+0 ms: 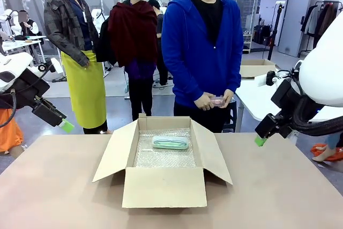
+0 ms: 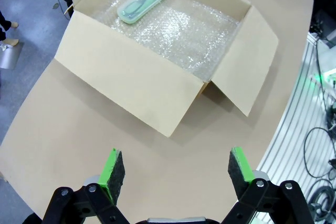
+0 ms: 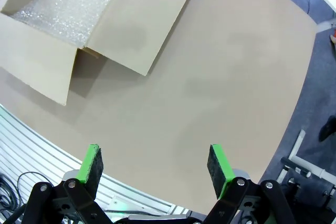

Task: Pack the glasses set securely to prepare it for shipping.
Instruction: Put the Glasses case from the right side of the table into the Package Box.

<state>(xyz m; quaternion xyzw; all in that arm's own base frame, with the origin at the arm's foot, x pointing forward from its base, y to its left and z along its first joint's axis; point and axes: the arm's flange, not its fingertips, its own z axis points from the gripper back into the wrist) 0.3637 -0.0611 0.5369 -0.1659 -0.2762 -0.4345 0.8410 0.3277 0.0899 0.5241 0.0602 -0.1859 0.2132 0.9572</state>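
- Front view: your mint-green case (image 1: pixel 170 142) lies on bubble wrap (image 1: pixel 161 156) inside the open box (image 1: pixel 163 186), cushioned for shipping. At one o'clock beyond it, the person's hands (image 1: pixel 203 101) hold the pink case (image 1: pixel 218 101).
- Left wrist view: your left gripper (image 2: pixel 176 169) hangs released and empty, with the box at twelve o'clock.
- Right wrist view: your right gripper (image 3: pixel 155 163) gapes empty over the table (image 3: pixel 220 93), likely leaving the box free.

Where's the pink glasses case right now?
In the front view, the pale translucent pink glasses case sits in the person's hands, slightly right of centre, beyond the open brown cardboard box holding the pale mint-green case.
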